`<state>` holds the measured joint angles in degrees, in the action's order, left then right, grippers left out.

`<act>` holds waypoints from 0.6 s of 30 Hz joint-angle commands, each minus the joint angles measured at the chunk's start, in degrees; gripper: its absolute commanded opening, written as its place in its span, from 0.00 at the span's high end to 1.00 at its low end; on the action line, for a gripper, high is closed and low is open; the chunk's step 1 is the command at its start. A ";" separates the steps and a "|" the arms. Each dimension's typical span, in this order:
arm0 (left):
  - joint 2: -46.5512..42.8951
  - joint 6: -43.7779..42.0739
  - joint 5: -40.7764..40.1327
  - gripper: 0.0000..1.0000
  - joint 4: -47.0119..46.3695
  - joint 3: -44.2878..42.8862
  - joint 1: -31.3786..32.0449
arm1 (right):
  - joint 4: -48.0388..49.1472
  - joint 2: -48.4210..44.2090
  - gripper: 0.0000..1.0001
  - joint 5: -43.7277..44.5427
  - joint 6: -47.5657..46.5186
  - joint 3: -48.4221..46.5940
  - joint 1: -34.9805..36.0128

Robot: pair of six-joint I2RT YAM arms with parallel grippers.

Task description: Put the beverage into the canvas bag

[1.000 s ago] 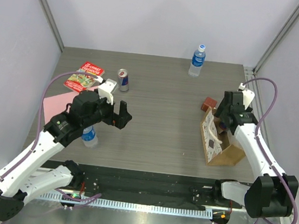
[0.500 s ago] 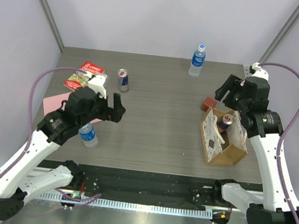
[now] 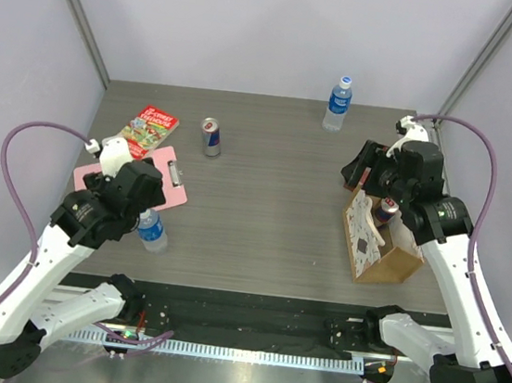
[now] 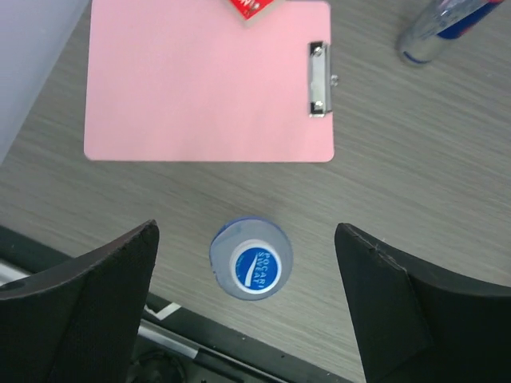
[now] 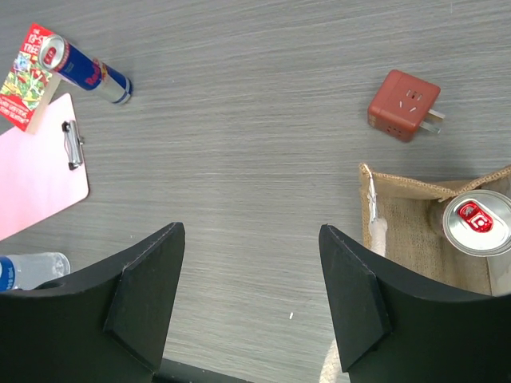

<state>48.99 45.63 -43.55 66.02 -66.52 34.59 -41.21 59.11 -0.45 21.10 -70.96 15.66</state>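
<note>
The canvas bag (image 3: 381, 252) stands upright at the right, tan with a white speckled side panel. A silver can with a red tab (image 3: 386, 210) stands inside it and also shows in the right wrist view (image 5: 477, 222), inside the bag's burlap wall (image 5: 407, 231). My right gripper (image 3: 364, 167) is open and empty, just left of the bag's far corner (image 5: 250, 230). My left gripper (image 3: 133, 203) is open and empty, hovering above a Pocari Sweat bottle (image 4: 251, 258) that stands between its fingers, apart from both. A blue and silver can (image 3: 210, 136) stands far left of centre.
A pink clipboard (image 3: 145, 178) and a red booklet (image 3: 147, 129) lie at the far left. A water bottle (image 3: 338, 103) stands at the back. A red-brown plug adapter (image 5: 403, 104) lies beside the bag's far corner. The black front rail (image 4: 239, 351) runs just below the Pocari bottle.
My right gripper has risen out of the bag, leaving the can inside, and shifted left. My left arm has pulled back to the left, over the Pocari bottle.
</note>
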 commanded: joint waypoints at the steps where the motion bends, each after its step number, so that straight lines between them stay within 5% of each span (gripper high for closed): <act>1: -1.53 5.45 0.11 0.14 1.59 3.49 0.04 | 2.71 -1.37 0.27 -1.13 -1.59 0.56 0.16; 6: -0.48 6.67 4.79 0.32 1.48 5.26 0.04 | 2.89 -1.02 0.27 -1.84 -0.98 1.35 0.16; 14: 0.58 7.20 10.06 0.38 -1.07 9.04 0.04 | 3.33 -1.10 0.27 -1.75 -0.18 1.96 0.60; 18: 0.40 3.96 11.46 0.78 -4.39 7.91 0.04 | 3.33 -1.37 0.27 -1.14 -0.27 2.23 0.78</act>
<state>49.65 50.61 -34.70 66.52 -57.39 34.54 -40.36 59.11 -1.63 20.88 -68.77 15.99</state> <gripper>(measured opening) 0.362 0.731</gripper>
